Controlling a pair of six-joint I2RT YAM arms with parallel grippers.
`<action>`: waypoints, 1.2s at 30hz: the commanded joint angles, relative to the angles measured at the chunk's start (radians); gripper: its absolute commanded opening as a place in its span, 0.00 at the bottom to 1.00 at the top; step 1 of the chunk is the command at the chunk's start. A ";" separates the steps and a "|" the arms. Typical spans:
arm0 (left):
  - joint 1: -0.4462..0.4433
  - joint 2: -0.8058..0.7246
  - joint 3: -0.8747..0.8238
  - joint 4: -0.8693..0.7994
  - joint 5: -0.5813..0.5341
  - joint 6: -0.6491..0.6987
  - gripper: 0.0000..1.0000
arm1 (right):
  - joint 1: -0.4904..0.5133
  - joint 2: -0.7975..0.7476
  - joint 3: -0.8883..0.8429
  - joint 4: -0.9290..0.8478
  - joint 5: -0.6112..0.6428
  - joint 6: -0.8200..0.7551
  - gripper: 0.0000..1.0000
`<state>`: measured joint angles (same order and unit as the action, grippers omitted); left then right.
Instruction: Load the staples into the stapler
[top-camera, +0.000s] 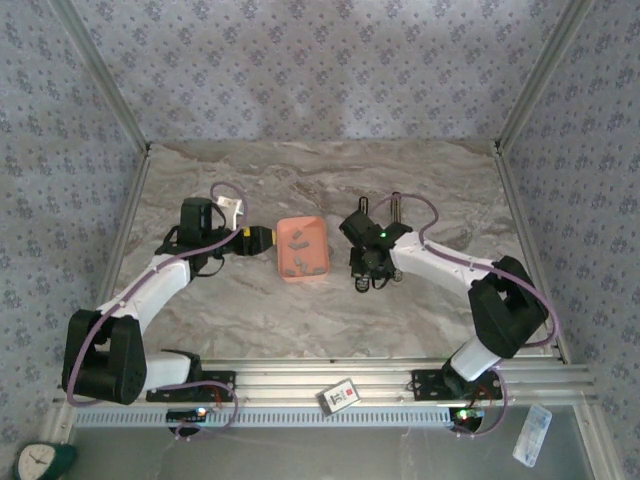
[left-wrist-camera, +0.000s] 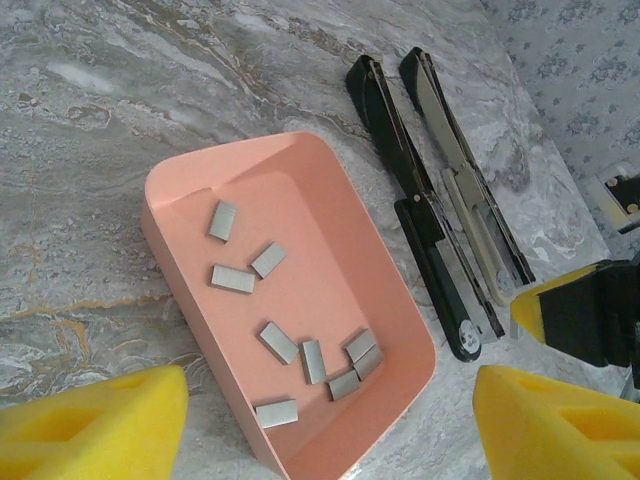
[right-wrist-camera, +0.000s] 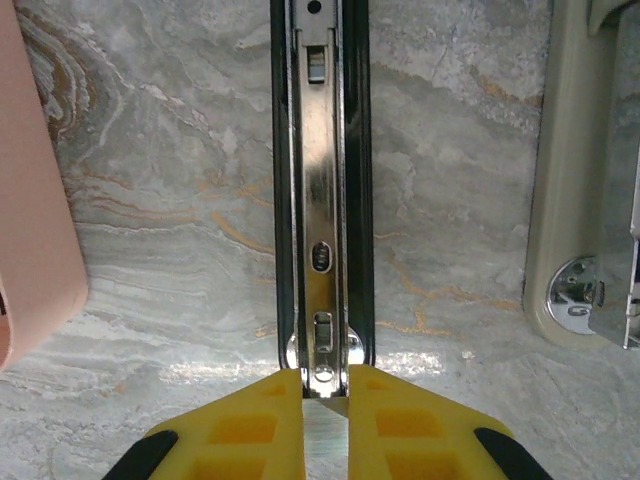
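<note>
**A:** Where are the staples?

**B:** The staples (left-wrist-camera: 314, 361) lie loose on the floor of the salmon tray (left-wrist-camera: 320, 250). Most are bunched toward the end nearest the left wrist camera, and three lie apart toward the far end.

**A:** And the left arm?

**B:** In the top view the left gripper (left-wrist-camera: 330, 415) sits at the tray's left rim. Its jaws are released and spread wide, with nothing between them. One yellow finger (left-wrist-camera: 95, 430) stands off each side of the tray's near corner.

**A:** The right one?

**B:** The right gripper (right-wrist-camera: 325, 385) is on the tray's right side. Its jaws are clenched on a thin silver strip (right-wrist-camera: 325, 435) that looks like one of the staples, though I cannot tell for sure. The strip sits right at the end of the black stapler's open metal channel.

**A:** How do the staplers lie?

**B:** The two staplers are swung open. They lie side by side, running roughly along the tray's right rim.

**A:** How much room is there around the edges?

**B:** It is tight on that side, with only a narrow band of bare table (top-camera: 330, 175) between the tray's right rim and the black stapler. Beyond the tray's far end the marble is bare right up to the patterned wall (top-camera: 330, 60). On the tray's near side it is bare down to the rail at the arm bases.
</note>
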<state>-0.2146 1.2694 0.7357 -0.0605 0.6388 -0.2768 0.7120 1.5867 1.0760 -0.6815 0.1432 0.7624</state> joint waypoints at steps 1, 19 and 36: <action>-0.002 -0.021 0.008 -0.015 0.001 0.022 0.75 | 0.000 0.027 0.032 -0.001 0.024 -0.025 0.15; -0.002 -0.022 0.008 -0.016 0.001 0.025 0.75 | -0.006 0.068 0.027 0.011 0.046 -0.051 0.14; -0.002 -0.019 0.008 -0.018 -0.004 0.028 0.75 | -0.003 0.004 0.023 0.003 0.086 -0.081 0.14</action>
<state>-0.2146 1.2694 0.7361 -0.0776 0.6357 -0.2703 0.7113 1.6119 1.0855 -0.6556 0.2001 0.6983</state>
